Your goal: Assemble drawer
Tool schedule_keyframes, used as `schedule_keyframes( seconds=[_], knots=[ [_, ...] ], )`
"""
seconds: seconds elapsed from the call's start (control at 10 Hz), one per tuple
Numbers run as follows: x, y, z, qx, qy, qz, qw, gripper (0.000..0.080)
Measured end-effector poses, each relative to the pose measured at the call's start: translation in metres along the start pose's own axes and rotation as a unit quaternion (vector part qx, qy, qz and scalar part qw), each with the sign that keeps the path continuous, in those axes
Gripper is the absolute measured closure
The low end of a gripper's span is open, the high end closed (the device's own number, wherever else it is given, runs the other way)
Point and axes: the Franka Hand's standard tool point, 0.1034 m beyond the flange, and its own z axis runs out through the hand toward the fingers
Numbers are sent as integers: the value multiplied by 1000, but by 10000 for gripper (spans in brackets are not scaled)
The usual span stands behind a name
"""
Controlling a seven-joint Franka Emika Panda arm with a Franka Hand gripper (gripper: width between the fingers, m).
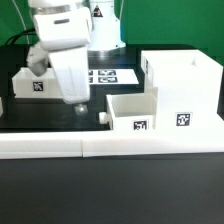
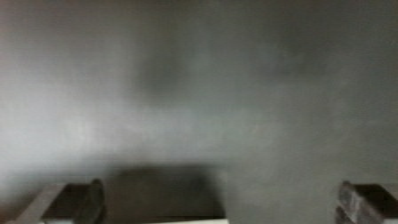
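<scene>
Exterior view, then wrist view. The jaws are shown spread wide. In the wrist view one jaw is seen at each lower corner, with a broad empty gap between them, and nothing is gripped. Beyond them only a blurred grey surface is recorded, so what lies underneath cannot be told from this view.

In the exterior view the jaws are carried pointing down by the white arm (image 1: 60,35). They are held low over the black tabletop (image 1: 20,118), just beside the middle tray (image 1: 122,120) on the exterior view's left. This open, lowered pose is judged to suit an approach to that tray's wall, with no grasp yet made.

The middle tray is set open side up, partly inside the large housing (image 1: 192,90) of the drawer on the exterior view's right. The housing is stood with an opening towards the tray, presumably to keep it accessible.

A second tray (image 1: 24,80) is placed well apart on the exterior view's left, partly hidden by the arm. The marker board (image 1: 106,74) is laid flat beyond the jaws. Long low white bars (image 1: 60,148) are ranged along the front, presumably as stops against which parts are squared.
</scene>
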Motion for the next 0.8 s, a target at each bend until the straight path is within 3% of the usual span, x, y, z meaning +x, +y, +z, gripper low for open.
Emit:
schedule_keyframes(
  seconds=[0.4, 0.8],
  knots=[
    [26, 3, 11, 8, 2, 33, 999, 151],
    [31, 5, 11, 8, -17, 75, 997, 151]
  ],
)
